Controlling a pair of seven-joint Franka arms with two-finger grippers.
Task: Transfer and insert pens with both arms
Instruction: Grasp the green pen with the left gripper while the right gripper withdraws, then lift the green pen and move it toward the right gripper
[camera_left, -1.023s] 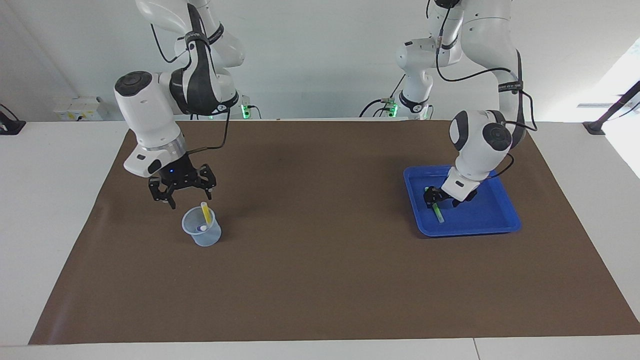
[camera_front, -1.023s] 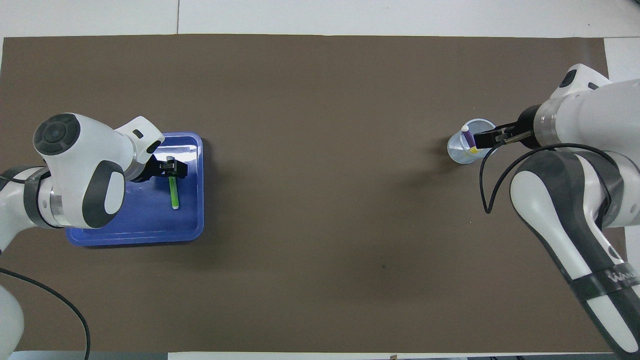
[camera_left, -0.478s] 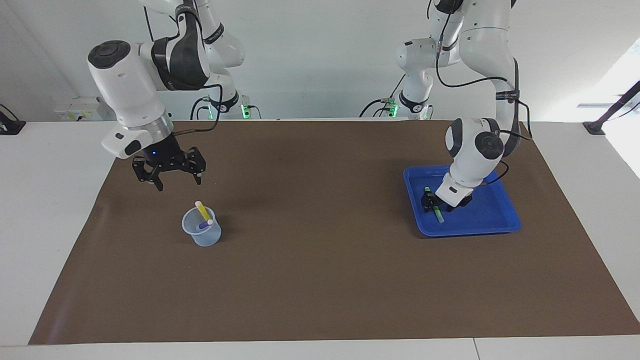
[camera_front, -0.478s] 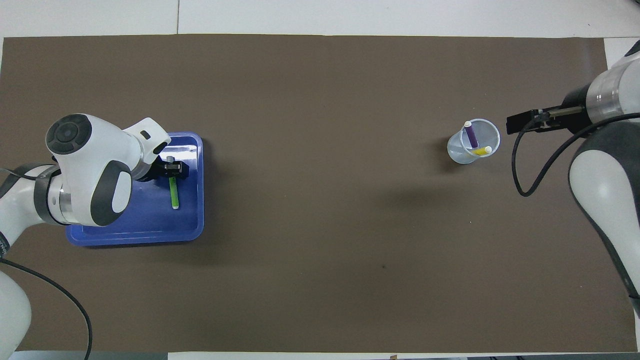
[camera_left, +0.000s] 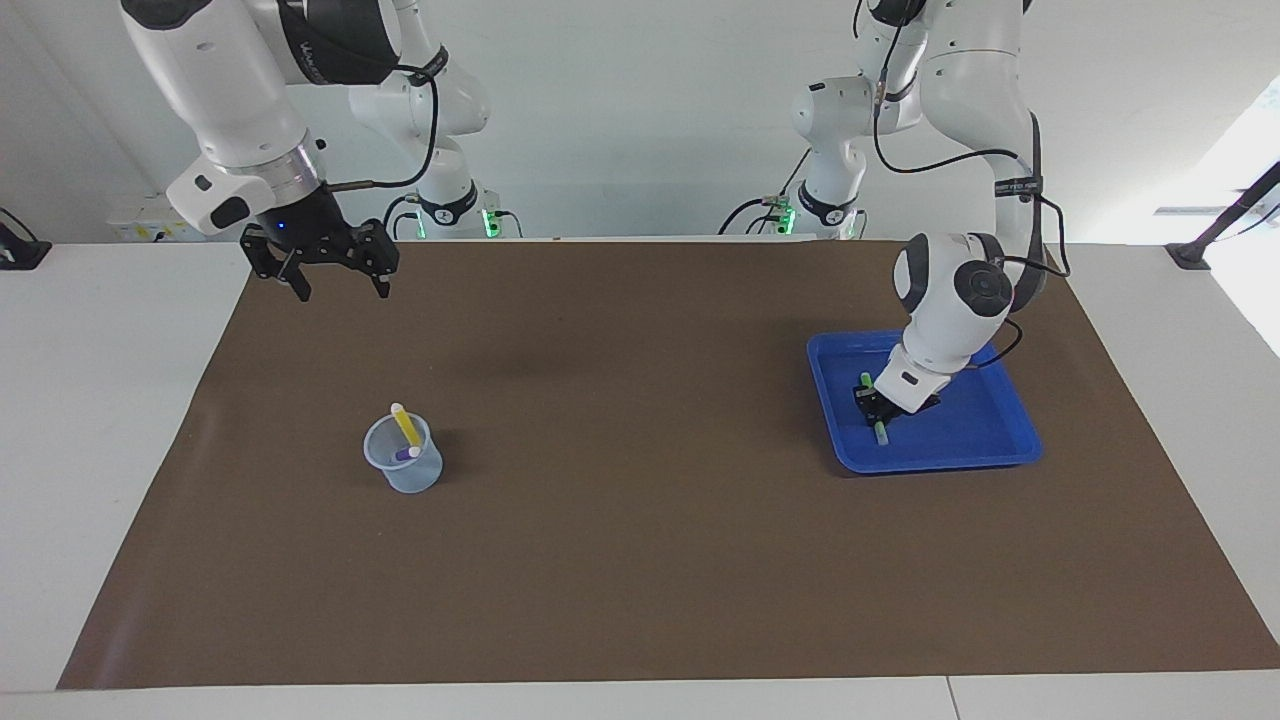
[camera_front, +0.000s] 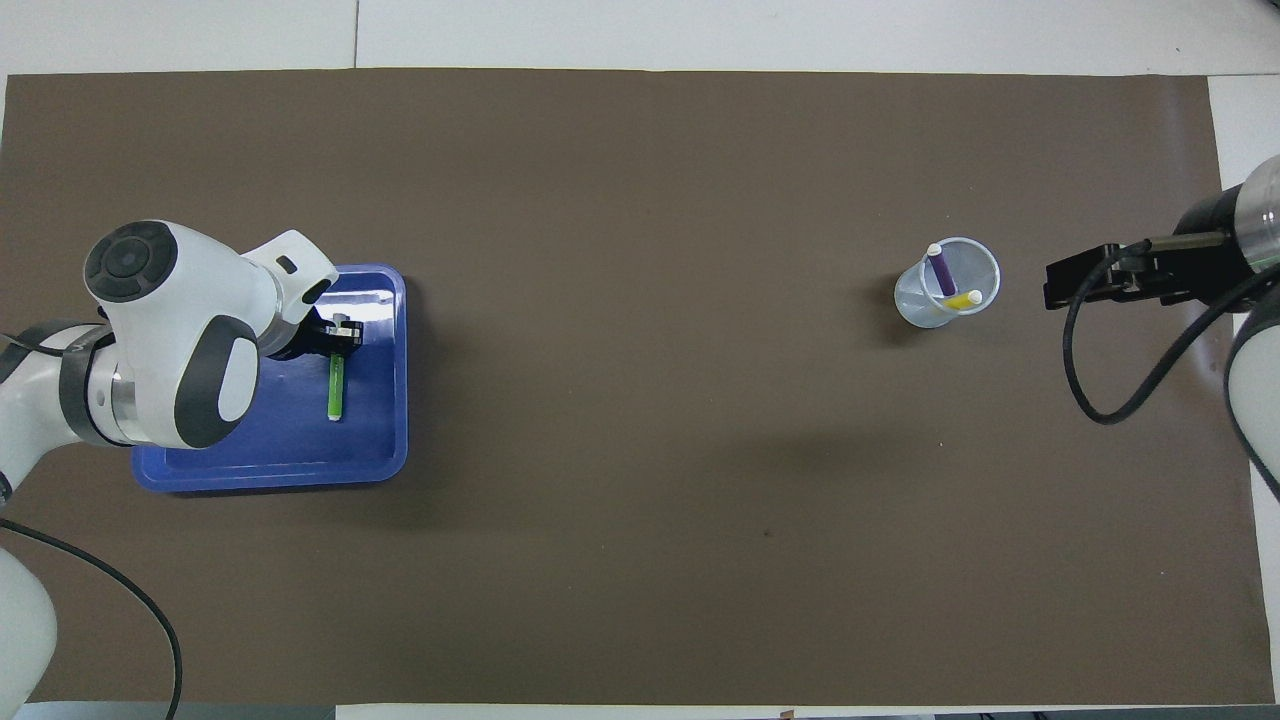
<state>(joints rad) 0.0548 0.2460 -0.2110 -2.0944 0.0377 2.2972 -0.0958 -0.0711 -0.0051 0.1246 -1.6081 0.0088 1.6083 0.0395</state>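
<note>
Shifted sideways, green pen lies lengthwise, pale tip toward the robots.

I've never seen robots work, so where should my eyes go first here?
First the blue tray at the left arm's end, where the left gripper is shut on the green pen. Then the clear cup at the right arm's end holding the yellow pen and purple pen.

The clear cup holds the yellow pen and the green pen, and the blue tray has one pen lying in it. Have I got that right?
Not quite. The clear cup holds the yellow pen and the purple pen, not the green one. The green pen is the one lying in the blue tray, where the left gripper has closed on it. The overhead view shows both colours in the cup clearly.
</note>
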